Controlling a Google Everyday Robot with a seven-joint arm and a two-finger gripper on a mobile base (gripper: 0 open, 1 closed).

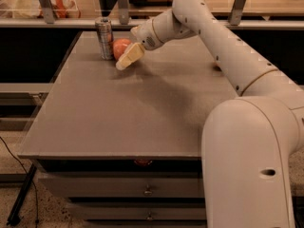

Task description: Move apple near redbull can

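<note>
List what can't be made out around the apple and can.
Camera view:
- Apple: right side hidden by the gripper in front of it; whether it is gripped or resting on the table is unclear.
- Can: print too blurred to read; touching the apple or apart, unclear.

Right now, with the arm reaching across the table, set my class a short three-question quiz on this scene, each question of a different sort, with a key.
1. True or false: in the camera view, the apple sits just to the right of the redbull can.
2. Multiple choice: where is the gripper? A) over the near edge of the table; B) right at the apple, near the table's far left corner; C) raised high, well away from both items.
3. Short answer: which stands taller, the redbull can or the apple?

Key: 1 true; 2 B; 3 the redbull can.
</note>
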